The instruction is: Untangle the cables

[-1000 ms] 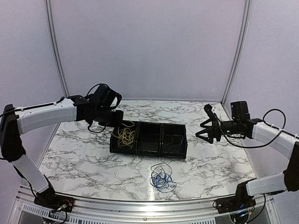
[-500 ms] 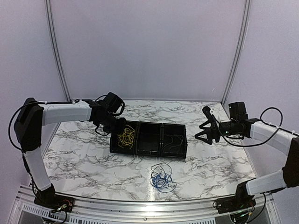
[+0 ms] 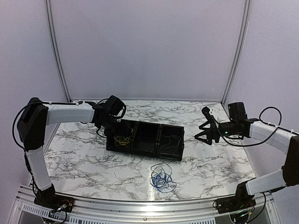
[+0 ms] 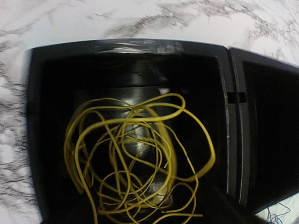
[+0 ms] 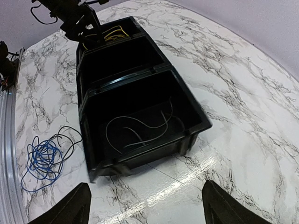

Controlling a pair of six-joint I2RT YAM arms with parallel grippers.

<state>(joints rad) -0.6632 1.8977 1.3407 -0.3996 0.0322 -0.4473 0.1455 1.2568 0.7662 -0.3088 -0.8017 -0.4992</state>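
A loose bundle of yellow cables (image 3: 122,140) (image 4: 93,140) lies in the left compartment of the black three-part tray (image 3: 140,151) (image 4: 126,46). My left gripper (image 3: 114,130) reaches down into that compartment at its left end, right over the yellow loops; its fingers are lost against the black walls. A small tangle of blue cables (image 3: 161,178) (image 5: 44,158) rests on the marble in front of the tray. My right gripper (image 3: 201,123) (image 5: 145,210) hovers open to the right of the tray, holding nothing.
A thin pale wire (image 5: 140,130) (image 3: 170,142) lies alone in the tray's right compartment; the middle compartment looks bare. The tray sits skewed on the marble table (image 3: 84,158), with purple walls behind and a metal rail along the near edge.
The left gripper has dropped into the left compartment, and the yellow cables now lie lower inside. The tray has slid and turned, its right end nearer. The right arm has barely moved.
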